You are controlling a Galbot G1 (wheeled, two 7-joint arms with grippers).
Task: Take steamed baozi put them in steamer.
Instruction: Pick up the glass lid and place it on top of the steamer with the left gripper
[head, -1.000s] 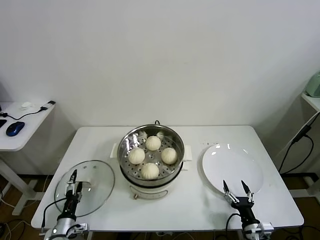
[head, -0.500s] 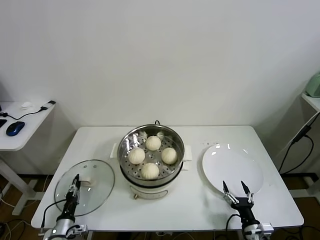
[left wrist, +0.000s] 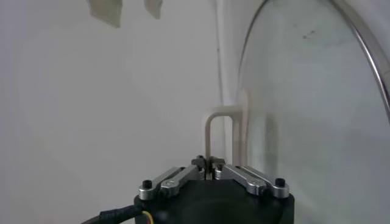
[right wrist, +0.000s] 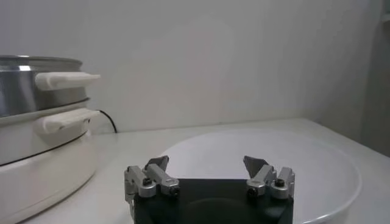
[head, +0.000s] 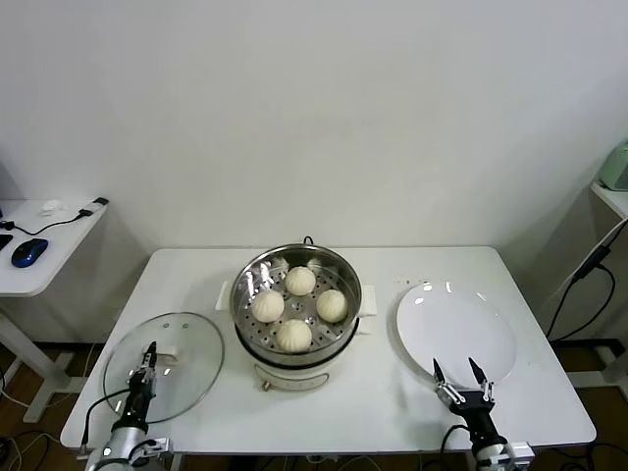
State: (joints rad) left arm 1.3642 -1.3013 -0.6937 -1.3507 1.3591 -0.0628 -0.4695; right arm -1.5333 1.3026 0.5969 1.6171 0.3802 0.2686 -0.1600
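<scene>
Since all four steamed baozi (head: 298,306) already sit on the perforated floor of the steamer (head: 296,257) at table centre, with the white plate (head: 461,329) at its 3 o'clock bare, we judge the loading done and the glass lid (head: 186,348) at 8 o'clock the likely next concern. Our left gripper (head: 149,355) has its jaws pinched together on the pale loop handle (left wrist: 224,131) at the lid's centre. We should lift level. Our right gripper (head: 458,374) waits wide open and empty at the plate's 6 o'clock edge.
</scene>
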